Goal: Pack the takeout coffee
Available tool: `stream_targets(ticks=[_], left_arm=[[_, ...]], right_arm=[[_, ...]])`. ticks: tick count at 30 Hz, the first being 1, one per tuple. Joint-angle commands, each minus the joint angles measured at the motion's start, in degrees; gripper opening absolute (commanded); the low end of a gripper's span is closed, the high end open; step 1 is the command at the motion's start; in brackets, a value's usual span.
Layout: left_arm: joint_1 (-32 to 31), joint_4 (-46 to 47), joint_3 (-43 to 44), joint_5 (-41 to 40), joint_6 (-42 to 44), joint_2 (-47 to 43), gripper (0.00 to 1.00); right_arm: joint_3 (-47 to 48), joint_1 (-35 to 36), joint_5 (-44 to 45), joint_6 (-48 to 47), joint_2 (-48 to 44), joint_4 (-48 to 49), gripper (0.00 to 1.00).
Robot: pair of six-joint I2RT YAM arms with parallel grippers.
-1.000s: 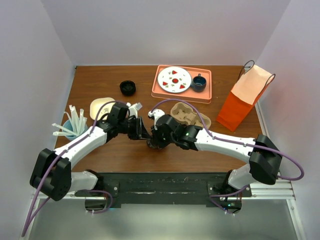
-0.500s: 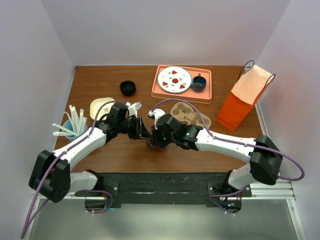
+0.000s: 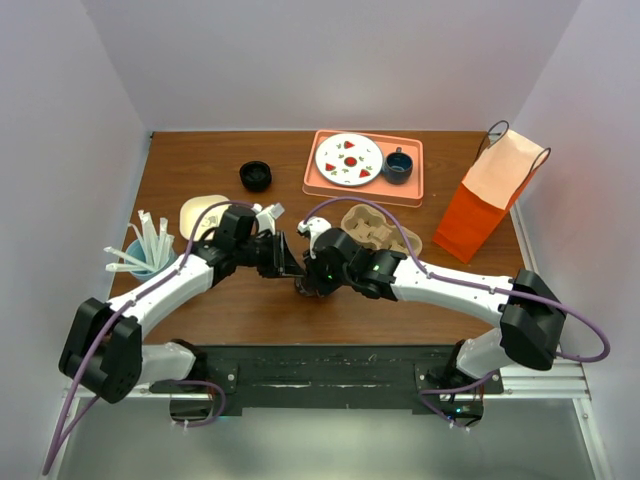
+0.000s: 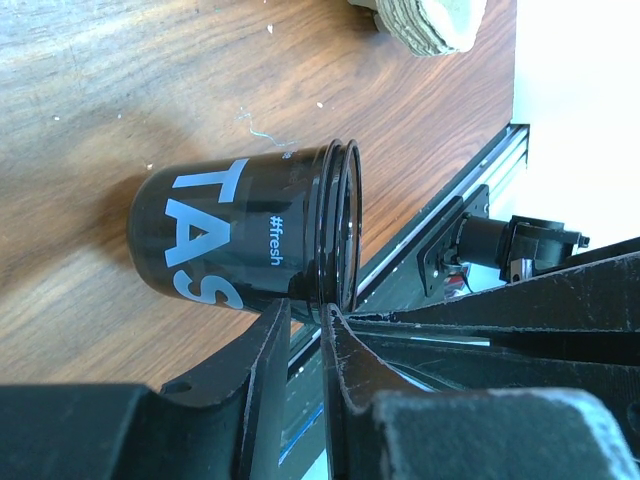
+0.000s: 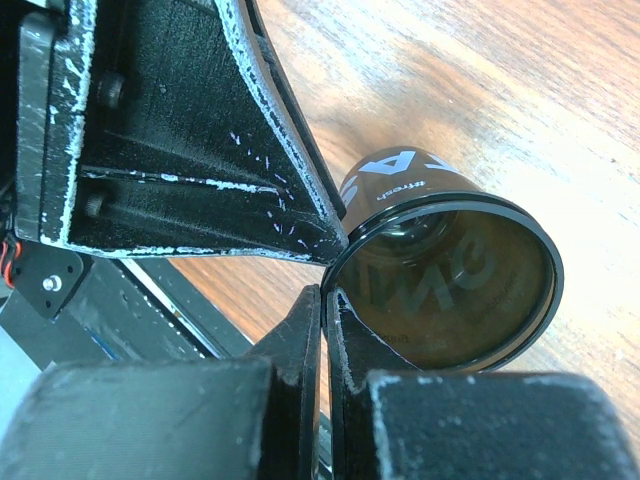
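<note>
Left gripper [image 4: 310, 318]: jaws nearly together, and I read them as nipping the rim of the takeout coffee [image 4: 240, 235]. Right gripper [image 5: 322, 298]: jaws pressed together on that same rim. The cup sits near-centre on the table [image 3: 200, 160] between my two arms; whether upright or tilted, I cannot tell. Packing looks barely begun: the cardboard carrier [image 3: 390, 232] just beyond and the orange bag [image 3: 490, 200] far right both lack it, so lift and placement remain.
</note>
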Motion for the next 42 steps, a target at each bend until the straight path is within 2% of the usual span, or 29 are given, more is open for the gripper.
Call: stream_targets(ticks=[1, 17, 30, 37, 42], left_arm=[[0.0, 3.3, -0.7, 0.8, -0.6, 1.2, 0.24], [-1.4, 2.0, -2.1, -2.5, 1.8, 3.4, 0.23], [-1.4, -0.4, -1.0, -5.3, 3.3, 4.5, 0.23], [-1.4, -2.5, 3.7, -7.4, 3.4, 5.2, 0.23], [-1.3, -7.3, 8.3, -11.8, 3.8, 4.8, 0.26]], right_arm=[[1.4, -0.1, -1.5, -0.6, -1.3, 1.9, 0.0], [4.1, -0.1, 0.5, -2.1, 0.8, -0.1, 0.0], [8.7, -0.2, 1.8, -5.0, 1.7, -6.0, 0.0], [13.0, -0.2, 5.2, -8.0, 3.0, -11.8, 0.0], [14.9, -0.7, 6.2, -9.4, 3.9, -13.9, 0.0]])
